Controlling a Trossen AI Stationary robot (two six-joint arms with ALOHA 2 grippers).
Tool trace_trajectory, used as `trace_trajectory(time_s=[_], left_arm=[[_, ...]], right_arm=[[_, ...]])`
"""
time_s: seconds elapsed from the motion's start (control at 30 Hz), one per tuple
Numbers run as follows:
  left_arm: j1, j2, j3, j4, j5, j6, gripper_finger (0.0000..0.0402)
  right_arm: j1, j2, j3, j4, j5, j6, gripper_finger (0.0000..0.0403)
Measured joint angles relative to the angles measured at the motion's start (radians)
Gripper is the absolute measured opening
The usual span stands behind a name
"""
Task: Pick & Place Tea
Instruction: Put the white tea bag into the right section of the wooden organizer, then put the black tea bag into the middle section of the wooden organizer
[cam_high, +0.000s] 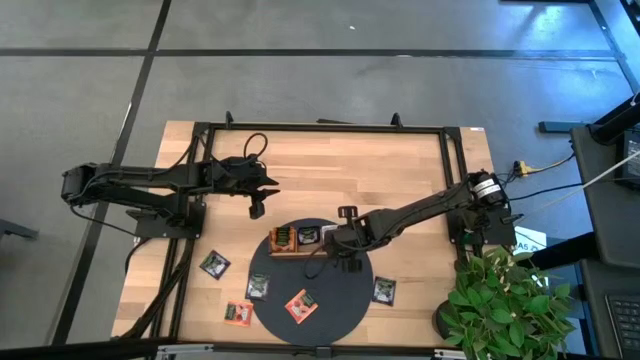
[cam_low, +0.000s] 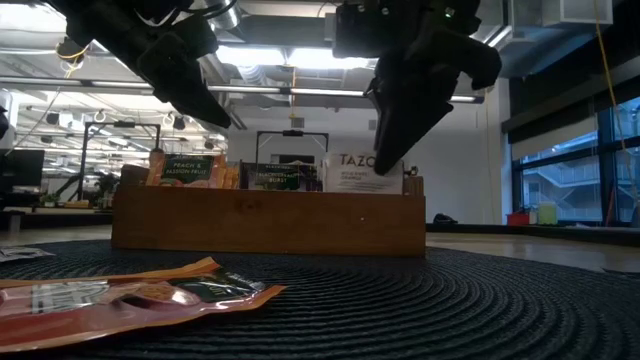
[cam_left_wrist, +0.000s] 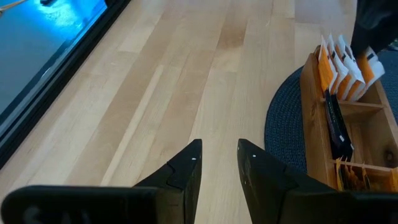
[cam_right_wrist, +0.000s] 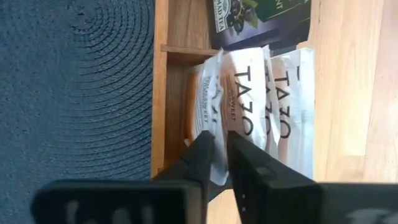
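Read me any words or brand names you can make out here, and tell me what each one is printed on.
"TAZO": on the white sachets standing in the tray's end compartment.
"PEACH & PASSION FRUIT": on the orange sachet in the tray, low view.
Print on the black sachets and loose sachets on the mat: too small to read.

The tray (cam_high: 300, 240) is set on the far edge of the mat (cam_high: 345, 300), which lies toward the near side of the table (cam_high: 400, 170). Sachets are stood upright in all three tray compartments. The right gripper (cam_high: 327, 236) is positioned over the tray's right-end compartment, among the white sachets (cam_right_wrist: 273, 99). One sachet (cam_high: 301, 305) is laid on the mat nearer the front. Four more are scattered around the mat: three to its left (cam_high: 214, 264) (cam_high: 258, 286) (cam_high: 237, 313), one to its right (cam_high: 384, 291). The left gripper (cam_high: 256, 209) is held over bare table, left of and behind the tray.
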Motion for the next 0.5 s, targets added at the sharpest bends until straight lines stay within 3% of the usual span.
trace_trajectory(time_s=[0.13, 0.27, 0.5], left_arm=[[0.000, 0.000, 0.000, 0.000, 0.000, 0.001, 0.0100], [0.000, 0.000, 0.000, 0.000, 0.000, 0.006, 0.0100], [-0.002, 0.000, 0.000, -0.029, 0.002, -0.018, 0.0100]], right_arm=[[0.000, 0.001, 0.010, -0.042, 0.003, 0.005, 0.0096], [0.000, 0.001, 0.064, -0.095, 0.094, 0.052, 0.0131], [0.011, 0.000, 0.106, -0.243, 0.221, 0.169, 0.0149]])
